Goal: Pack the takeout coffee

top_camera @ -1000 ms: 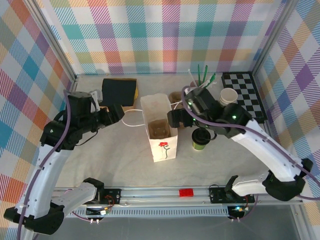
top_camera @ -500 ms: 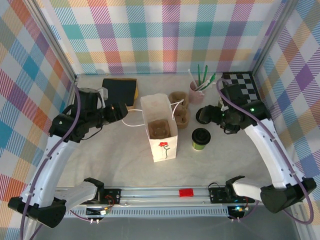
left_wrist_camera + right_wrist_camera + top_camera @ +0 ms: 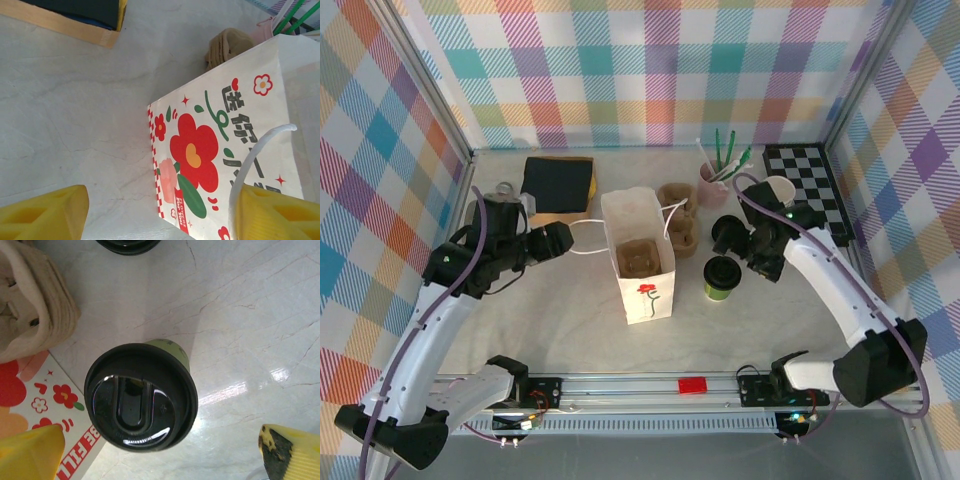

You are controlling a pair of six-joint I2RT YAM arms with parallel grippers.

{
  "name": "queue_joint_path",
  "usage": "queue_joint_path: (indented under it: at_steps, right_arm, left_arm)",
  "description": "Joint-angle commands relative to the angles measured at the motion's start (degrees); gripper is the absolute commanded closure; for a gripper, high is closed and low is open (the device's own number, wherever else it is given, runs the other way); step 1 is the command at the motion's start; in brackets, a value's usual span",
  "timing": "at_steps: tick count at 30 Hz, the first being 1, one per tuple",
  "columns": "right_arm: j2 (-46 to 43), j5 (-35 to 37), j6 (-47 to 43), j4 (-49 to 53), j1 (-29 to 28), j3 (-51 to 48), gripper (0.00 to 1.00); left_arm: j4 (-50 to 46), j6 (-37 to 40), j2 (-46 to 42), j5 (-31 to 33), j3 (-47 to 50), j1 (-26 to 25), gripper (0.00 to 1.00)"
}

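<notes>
The takeout coffee [image 3: 722, 277] [image 3: 141, 396], a green cup under a black lid, stands upright on the table just right of the white paper bag [image 3: 640, 268] [image 3: 225, 130]. My right gripper [image 3: 750, 258] [image 3: 160, 442] hovers open above and beside the cup, with a yellow finger on each side of the lid and neither touching it. At the bag's left side my left gripper [image 3: 556, 240] [image 3: 160, 212] is open. The bag's white handle loop [image 3: 585, 238] [image 3: 252, 160] lies against that gripper's right finger [image 3: 277, 212].
A loose black lid [image 3: 728, 232] [image 3: 127, 244] lies just behind the coffee. Pulp cup carriers [image 3: 678, 215] [image 3: 30, 310] sit behind the bag, and one [image 3: 638, 258] is inside it. A pink cup of stirrers [image 3: 712, 180], a lidless cup [image 3: 778, 190], a checkered mat [image 3: 810, 190] and a dark block [image 3: 558, 182] stand at the back.
My right gripper withdrew from over the bag toward the right, then came down beside the coffee. The left gripper shifted slightly down by the handle. Coffee and bag stayed put.
</notes>
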State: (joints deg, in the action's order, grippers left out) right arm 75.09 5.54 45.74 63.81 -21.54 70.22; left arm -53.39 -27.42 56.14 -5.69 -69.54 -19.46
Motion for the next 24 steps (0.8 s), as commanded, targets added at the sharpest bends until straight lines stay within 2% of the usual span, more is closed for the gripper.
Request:
queue_joint_path:
  at_steps: [1, 18, 24]
  right_arm:
    - [3.6, 1.1, 3.3, -0.5, 0.0, 2.0, 0.01]
    - [8.6, 4.9, 6.7, 0.9, -7.6, 4.5, 0.01]
    - [9.7, 5.1, 6.7, 0.3, -8.5, 3.3, 0.01]
  left_arm:
    - [1.3, 0.2, -0.9, 1.0, 1.2, -0.2, 0.26]
    - [0.4, 0.7, -1.5, 1.3, 0.7, -0.2, 0.26]
    - [-0.2, 0.9, -1.9, 1.8, 0.9, -0.2, 0.26]
